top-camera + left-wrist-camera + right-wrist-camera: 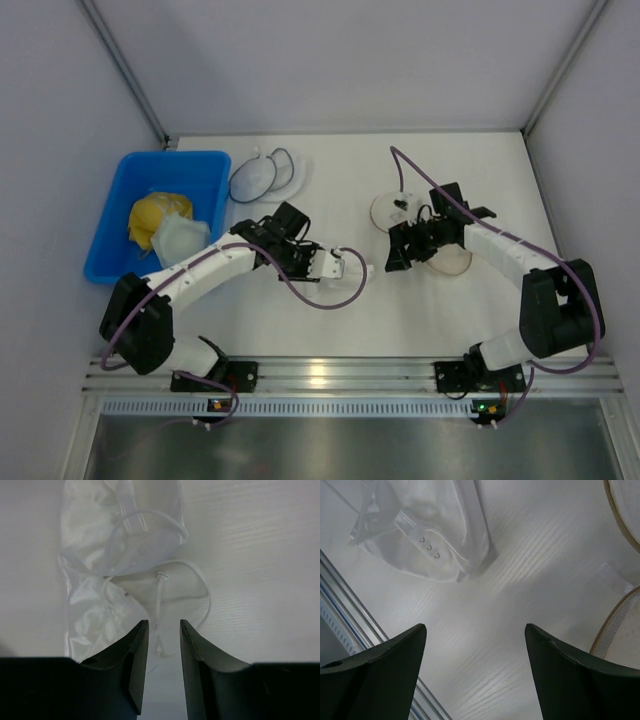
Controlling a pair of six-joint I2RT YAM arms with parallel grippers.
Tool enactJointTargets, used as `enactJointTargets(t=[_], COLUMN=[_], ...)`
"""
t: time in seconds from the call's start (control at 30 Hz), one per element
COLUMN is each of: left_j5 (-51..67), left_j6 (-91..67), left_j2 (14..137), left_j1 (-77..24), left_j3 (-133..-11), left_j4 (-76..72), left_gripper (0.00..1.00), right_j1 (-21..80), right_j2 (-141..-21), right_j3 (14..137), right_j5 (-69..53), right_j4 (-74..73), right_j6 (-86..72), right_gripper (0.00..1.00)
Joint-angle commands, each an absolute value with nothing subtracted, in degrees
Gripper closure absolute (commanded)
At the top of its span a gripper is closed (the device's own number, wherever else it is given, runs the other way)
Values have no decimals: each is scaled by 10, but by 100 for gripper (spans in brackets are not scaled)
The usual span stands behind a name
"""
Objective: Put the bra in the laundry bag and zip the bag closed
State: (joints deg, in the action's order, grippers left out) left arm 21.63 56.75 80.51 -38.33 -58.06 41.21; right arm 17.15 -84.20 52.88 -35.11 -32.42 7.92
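satiny white cloth bra (pixel 90 545), matt wood-grain table (pixel 530 570), mesh bag (pixel 621 646) w/ tan rim

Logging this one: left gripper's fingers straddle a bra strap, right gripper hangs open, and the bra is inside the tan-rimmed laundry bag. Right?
Wrong on one point: the bra lies on the table, outside the laundry bag, as the right wrist view shows. The left gripper does straddle a strap and the right gripper hangs open.
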Motion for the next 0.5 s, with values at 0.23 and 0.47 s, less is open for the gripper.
enactJointTargets(t=[0.23,0.47], left_j5=[173,159], left_j6=[764,768], left_j2=[841,874], left_j1=[-383,-382], left_j3=[-551,-555], left_j4=[408,392], left_gripper=[65,65], right_j1=[177,171], right_j2=[-814,-812], right_j3=[549,546], right_j5=[-353,-358], right_j4=[-326,-329], right_j6=[99,105], right_gripper=[19,19])
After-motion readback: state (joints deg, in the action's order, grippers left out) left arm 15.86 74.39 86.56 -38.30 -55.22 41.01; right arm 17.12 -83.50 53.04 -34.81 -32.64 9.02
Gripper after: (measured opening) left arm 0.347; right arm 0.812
